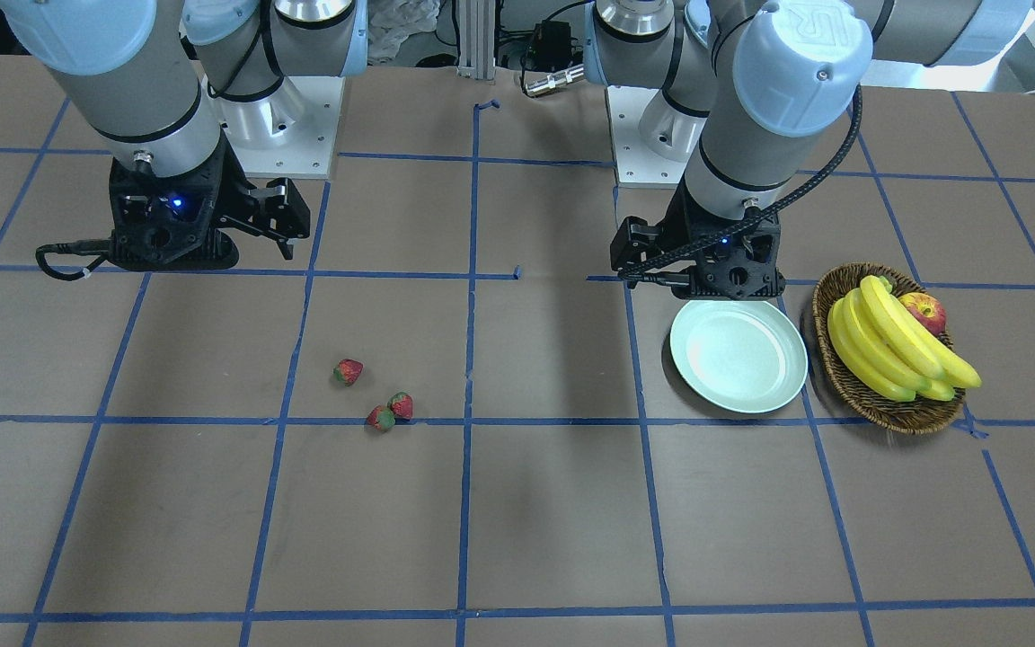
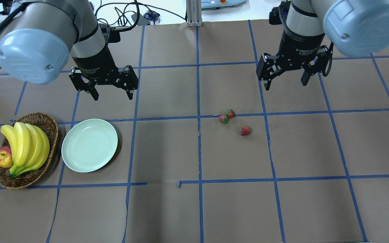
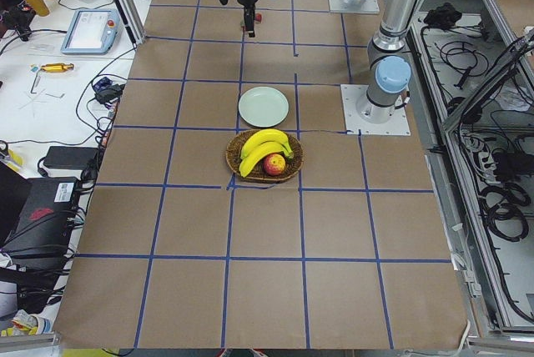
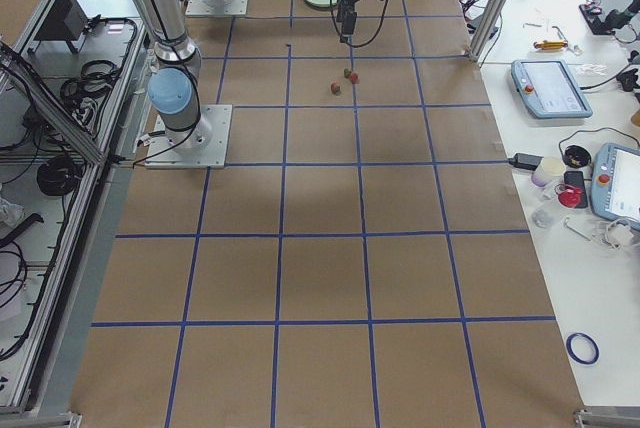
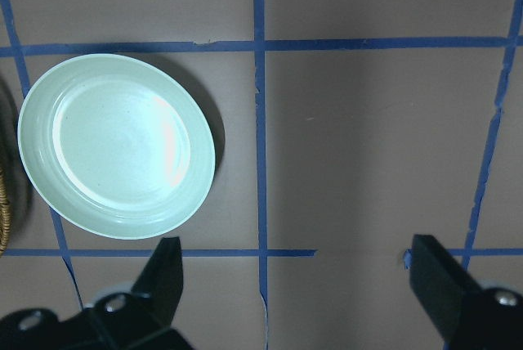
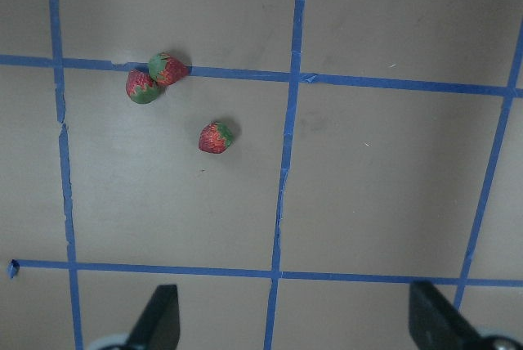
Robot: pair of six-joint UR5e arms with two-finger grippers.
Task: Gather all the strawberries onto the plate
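Observation:
Three small red strawberries lie on the brown table: two touching point(image 2: 224, 118) point(image 2: 230, 113) and one apart point(image 2: 245, 131). They also show in the right wrist view point(image 6: 143, 88) point(image 6: 167, 68) point(image 6: 216, 137) and in the front view point(image 1: 381, 418) point(image 1: 402, 405) point(image 1: 349, 371). The pale mint-green plate point(image 2: 89, 145) sits empty on the robot's left side, also seen in the left wrist view point(image 5: 114, 145). My left gripper point(image 2: 112, 97) is open and empty, above the table just short of the plate. My right gripper point(image 2: 286, 85) is open and empty, short of and to the right of the strawberries.
A brown wicker basket point(image 2: 41, 117) with a bunch of bananas point(image 2: 29, 145) and a red-yellow apple point(image 2: 2, 157) stands right beside the plate on its outer side. Blue tape lines grid the table.

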